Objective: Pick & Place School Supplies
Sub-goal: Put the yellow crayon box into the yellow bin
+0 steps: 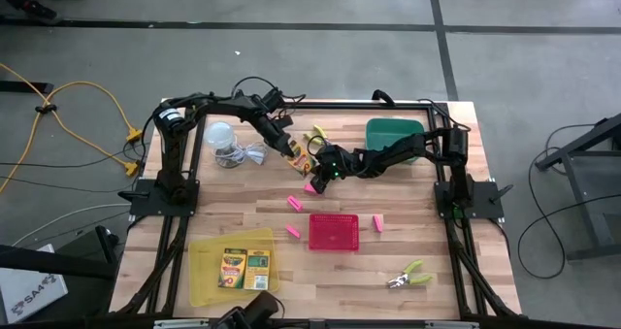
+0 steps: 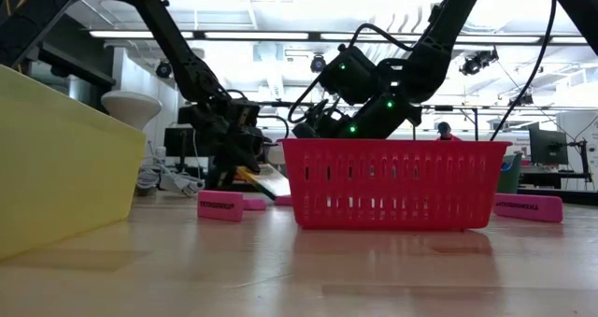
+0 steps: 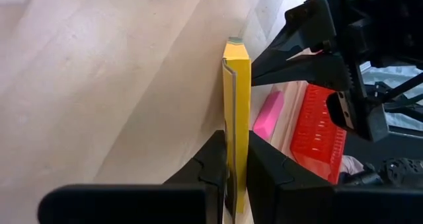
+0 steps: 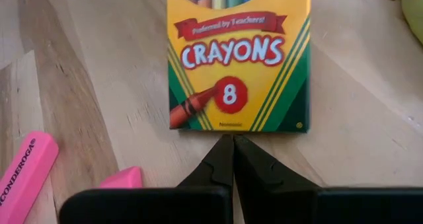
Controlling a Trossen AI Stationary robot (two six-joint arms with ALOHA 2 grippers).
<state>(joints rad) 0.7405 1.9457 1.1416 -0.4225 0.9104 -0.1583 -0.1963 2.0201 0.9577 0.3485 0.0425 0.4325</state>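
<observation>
Left gripper [image 3: 236, 178] pinching crayon box [image 3: 236, 112] on edge, slightly left of table centre's far side.

Right gripper [image 4: 232, 159] pressed together, empty, tips just at the box's face, approaching from 3 o'clock. Pink eraser [image 1: 311, 186] just at 6 o'clock of the box; red basket [image 1: 334, 231] farther at 5 o'clock. Two more crayon boxes [image 1: 245, 268] in yellow tray [image 1: 206, 280] at 7 o'clock.

Two dark jointed arms, black cables, small green lights, black-fingered hands.
</observation>
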